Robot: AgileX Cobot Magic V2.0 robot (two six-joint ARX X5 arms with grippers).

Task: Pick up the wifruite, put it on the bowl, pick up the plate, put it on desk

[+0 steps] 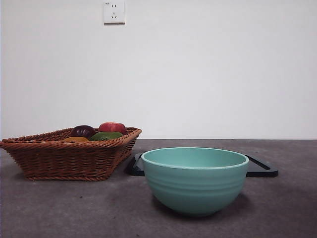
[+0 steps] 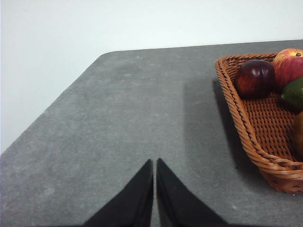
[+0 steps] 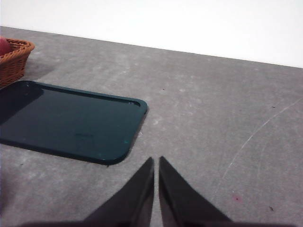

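Bowl (image 1: 194, 179) nearest front cam, upright on desk (image 1: 59, 208), nothing visible inside. Just behind it: dark flat tray (image 1: 261, 168). Wicker basket (image 1: 69, 156) to the side w/ wifruite (image 1: 75, 140) at near rim, beside green fruit (image 1: 106, 135), purple fruit (image 1: 82, 131), red fruit (image 1: 112, 127). L gripper (image 2: 155, 163) and R gripper (image 3: 156, 161): jaws pressed together, holding nothing, over bare desk.

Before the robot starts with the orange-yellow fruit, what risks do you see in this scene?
1. The wifruite lies low in the basket close to the purple fruit and green fruit, so a grasp may push or catch a neighbour.
2. The basket's raised rim may block a low approach.
3. The dark tray lies flat on the desk, so its thin edge may slip.
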